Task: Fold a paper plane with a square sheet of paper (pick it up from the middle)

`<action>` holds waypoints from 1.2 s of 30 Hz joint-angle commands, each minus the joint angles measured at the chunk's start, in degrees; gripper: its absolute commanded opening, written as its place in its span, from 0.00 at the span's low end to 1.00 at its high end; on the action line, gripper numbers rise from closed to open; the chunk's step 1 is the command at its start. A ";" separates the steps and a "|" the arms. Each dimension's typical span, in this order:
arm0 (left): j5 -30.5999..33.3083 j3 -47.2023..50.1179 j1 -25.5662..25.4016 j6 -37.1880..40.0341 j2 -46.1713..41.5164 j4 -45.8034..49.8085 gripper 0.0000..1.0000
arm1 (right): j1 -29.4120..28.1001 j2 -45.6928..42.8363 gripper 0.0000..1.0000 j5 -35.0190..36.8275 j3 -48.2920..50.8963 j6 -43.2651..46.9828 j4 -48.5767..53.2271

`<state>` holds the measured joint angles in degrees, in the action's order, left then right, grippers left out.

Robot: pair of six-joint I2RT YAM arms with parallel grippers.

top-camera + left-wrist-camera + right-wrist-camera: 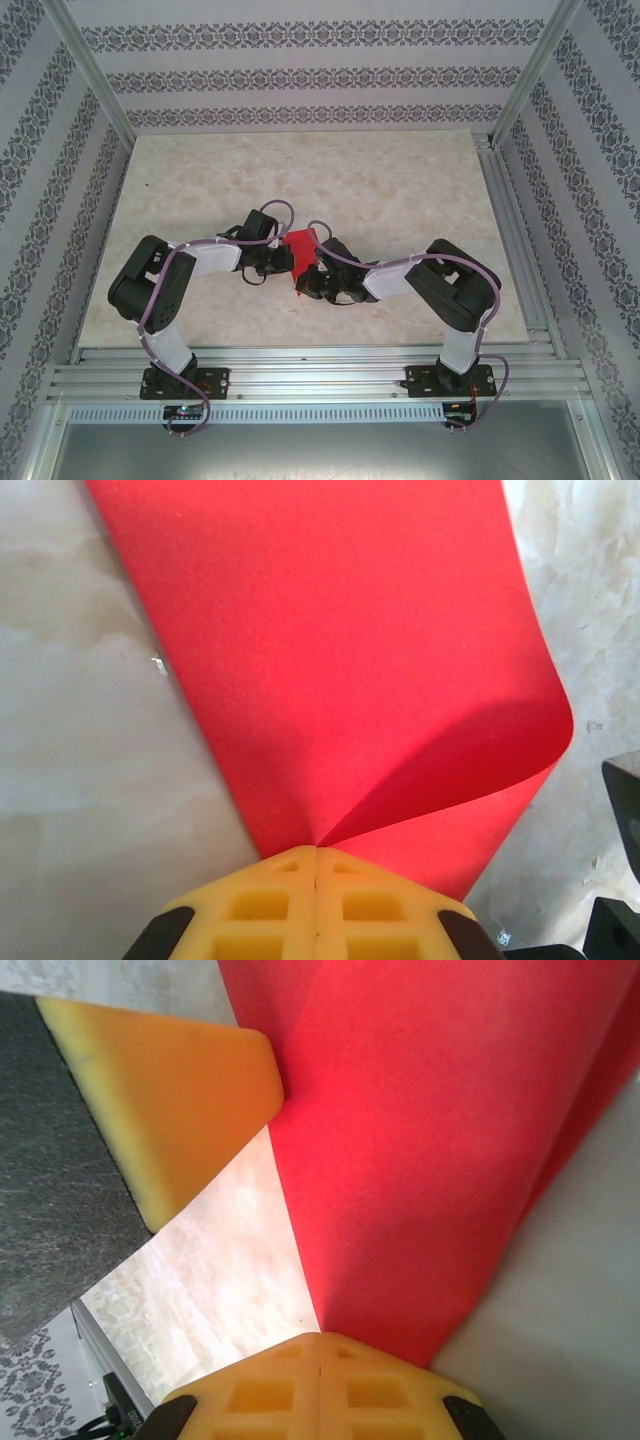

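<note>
At table (400,180) centre | left claw (316,852) clamped on paper (340,650) | right claw (320,1338) clamped on its right side | paper curls between them | advice: align edges slowly, level, before creasing

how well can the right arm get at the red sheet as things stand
Looks like yes: the right pincer is shut on the red sheet, with nothing in between.

left fingers (262,912) closed, right fingers (268,1392) closed
</note>
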<state>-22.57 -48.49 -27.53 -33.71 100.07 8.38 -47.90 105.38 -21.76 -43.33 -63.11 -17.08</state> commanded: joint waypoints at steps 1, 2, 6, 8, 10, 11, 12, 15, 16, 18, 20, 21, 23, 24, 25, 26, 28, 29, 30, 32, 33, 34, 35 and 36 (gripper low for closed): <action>5.62 2.26 -0.34 0.09 0.49 4.23 0.03 | -0.53 1.84 0.03 -1.08 -0.11 -0.02 -1.83; 5.86 2.19 -0.33 0.18 0.32 4.42 0.03 | -0.53 2.12 0.03 -1.30 -0.17 0.01 -1.90; 6.82 1.57 -0.36 0.55 -0.05 5.46 0.03 | -0.51 1.25 0.05 -1.60 -0.49 0.72 -2.21; 6.84 1.47 -0.33 0.64 -0.05 5.60 0.03 | -0.44 -1.14 0.07 -0.97 0.11 1.36 -2.08; 6.92 1.52 -0.35 0.69 -0.07 5.64 0.03 | -0.44 -3.10 0.08 -0.16 0.23 2.36 -0.67; 7.00 1.55 -0.35 0.67 0.02 5.61 0.03 | -0.48 -3.82 0.08 0.13 0.03 3.08 0.63; 7.05 1.56 -0.33 0.69 0.05 5.59 0.03 | -0.60 -4.19 0.08 0.16 -0.19 3.45 1.66; 6.96 1.51 -0.34 0.58 0.12 5.42 0.03 | -1.37 -3.60 0.08 0.21 -1.17 4.22 4.32; 6.97 1.56 -0.33 0.54 0.12 5.36 0.03 | -1.70 -3.14 0.08 0.09 -1.43 4.14 4.88; 6.99 1.64 -0.38 0.50 0.12 5.36 0.03 | -2.12 -2.25 0.07 -0.10 -1.62 3.88 5.25; 7.00 1.73 -0.33 0.51 0.08 5.32 0.03 | -2.53 -1.23 0.07 -0.36 -2.13 3.77 5.75; 6.99 1.73 -0.34 0.52 0.11 5.32 0.03 | -2.68 -0.64 0.07 -0.45 -2.61 3.91 6.42; 6.96 1.73 -0.33 0.56 0.12 5.29 0.03 | -2.93 0.59 0.07 -0.41 -3.88 4.24 8.35; 6.95 1.73 -0.37 0.49 0.12 5.27 0.03 | -2.90 0.95 0.06 -0.41 -4.30 4.26 8.93; 7.00 1.65 -0.34 0.49 0.12 5.25 0.03 | -2.75 0.88 0.07 -0.33 -4.47 4.35 9.12; 6.96 1.64 -0.35 0.56 0.12 5.26 0.03 | -2.60 0.23 0.07 0.18 -4.42 4.41 9.09; 7.01 1.57 -0.33 0.51 0.12 5.33 0.03 | -1.83 -3.14 0.08 1.99 -3.84 5.20 9.00; 6.93 1.56 -0.38 0.59 0.12 5.38 0.03 | -1.27 -5.01 0.09 2.89 -3.38 5.52 8.77; 7.01 1.53 -0.39 0.58 0.07 5.44 0.03 | -0.68 -7.26 0.11 3.84 -2.77 5.86 8.50; 6.98 1.47 -0.33 0.67 0.11 5.50 0.03 | 1.09 -11.51 0.14 5.27 -1.47 6.79 8.62; 7.02 1.42 -0.34 0.74 0.12 5.50 0.03 | 1.83 -12.92 0.15 6.05 -1.11 7.39 9.18; 7.03 1.36 -0.33 0.78 0.19 5.55 0.03 | 2.61 -14.18 0.16 6.75 -0.83 8.53 10.14; 6.91 1.29 -0.34 0.77 0.21 5.50 0.03 | 3.40 -14.79 0.17 7.46 -1.08 9.53 11.65; 6.87 1.29 -0.35 0.87 0.16 5.42 0.03 | 3.88 -14.94 0.17 7.83 -1.34 10.48 12.86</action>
<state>-20.38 -48.42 -27.57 -33.71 99.48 8.82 -45.41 92.25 -17.76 -44.86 -56.73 -7.01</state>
